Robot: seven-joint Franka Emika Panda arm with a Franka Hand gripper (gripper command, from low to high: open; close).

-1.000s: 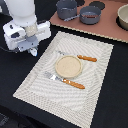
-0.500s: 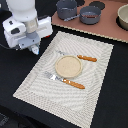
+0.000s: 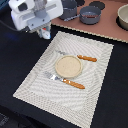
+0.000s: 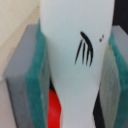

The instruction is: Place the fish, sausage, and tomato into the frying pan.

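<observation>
Black cloth covers the table (image 3: pixel 117 95) beneath me, and on it lies a pale ribbed placemat (image 3: pixel 92 95) set at a slant. At the mat's centre sits a round tan plate (image 3: pixel 67 66), with an orange-handled fork (image 3: pixel 65 81) at its 6 o'clock side and another orange-handled utensil (image 3: pixel 82 57) at about 1 o'clock. Beyond the mat, at 12 o'clock in the exterior view, runs a pinkish-brown counter (image 3: pixel 107 29) carrying the frying pan (image 3: pixel 90 15), a darker pot (image 3: pixel 68 9) just beside it, and a beige bowl (image 3: pixel 123 16) toward the exterior view's right. My gripper (image 3: pixel 44 34) hangs just left of the mat's far corner at roughly 10 o'clock from the plate. My jaws are clamped on the fish (image 4: pixel 75 60), its white body pressed between the green-edged grey pads (image 4: pixel 30 75). Something red (image 4: pixel 55 107) shows below it, too blurred to name.
</observation>
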